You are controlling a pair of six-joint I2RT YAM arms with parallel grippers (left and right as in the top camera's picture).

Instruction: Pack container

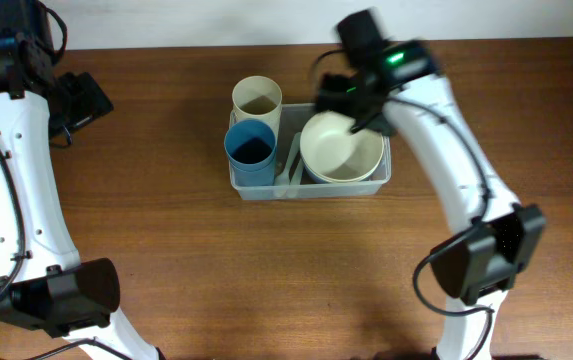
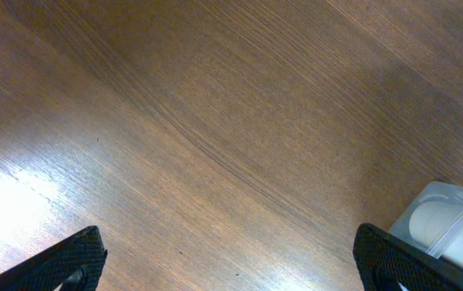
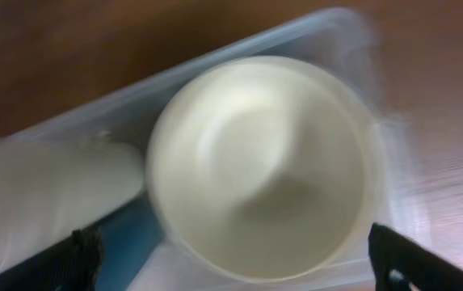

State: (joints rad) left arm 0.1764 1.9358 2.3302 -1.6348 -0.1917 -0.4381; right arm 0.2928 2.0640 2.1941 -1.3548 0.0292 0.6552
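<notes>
The right tool [image 3: 243, 263] gaped empty above the cream round bowl [image 1: 341, 150] in the clear plastic rectangular container [image 1: 311, 192]; the left tool [image 2: 235, 263] gaped empty too. Placement seemed done; next, lift clear.

text: none legible | labels: none | brands: none | numbers: none
</notes>
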